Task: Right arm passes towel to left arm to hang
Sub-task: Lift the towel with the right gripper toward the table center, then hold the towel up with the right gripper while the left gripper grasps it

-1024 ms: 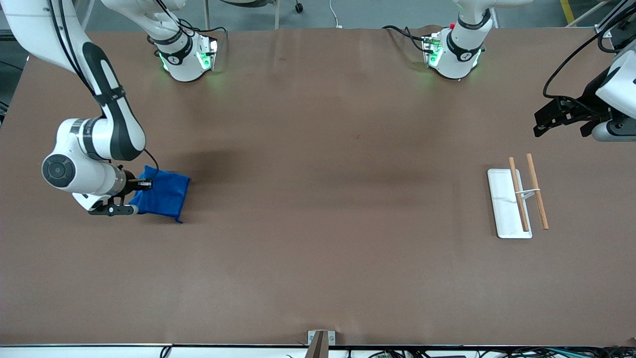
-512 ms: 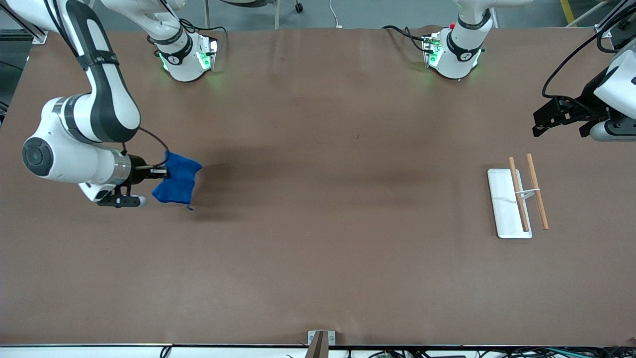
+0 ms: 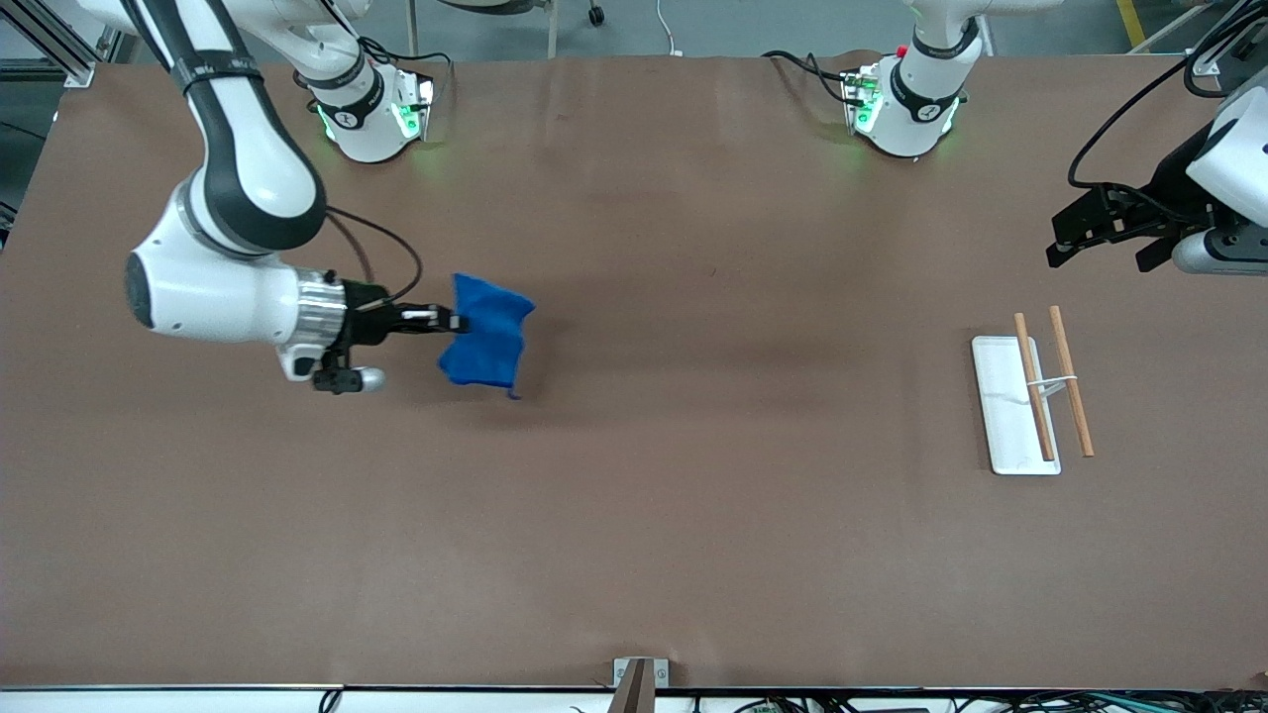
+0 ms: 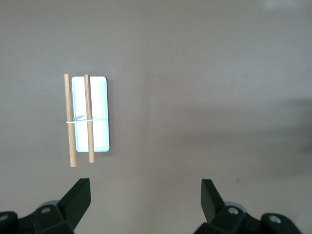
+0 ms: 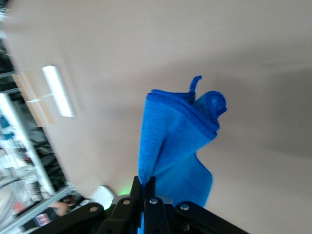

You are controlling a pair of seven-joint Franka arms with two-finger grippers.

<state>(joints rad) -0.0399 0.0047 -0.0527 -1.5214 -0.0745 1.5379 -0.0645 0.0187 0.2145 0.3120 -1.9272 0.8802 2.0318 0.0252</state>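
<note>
Broadly, the brown worktop (image 3: 634,515) lies under a carry already under way: the right arm (image 3: 213,287), which a second ago was low at its own end with the towel partly on the surface, has risen and swung toward the middle, so the cloth now hangs wholly in the air. The left arm (image 3: 1223,198) waits at its own end, much as it was, near the white rack base (image 3: 1001,406) with its two wooden rods (image 3: 1052,384). The right gripper (image 3: 446,319) has its jaws closed tight on one edge of the towel (image 3: 487,342), which droops in loose folds, its corner loop dangling at the lowest point. The left gripper (image 4: 145,194) hovers near the rack, jaws spread wide with nothing between them. Judging from this, the pickup is finished and the handover is next; the two grippers are well apart, so the towel still has most of the worktop to cross.
</note>
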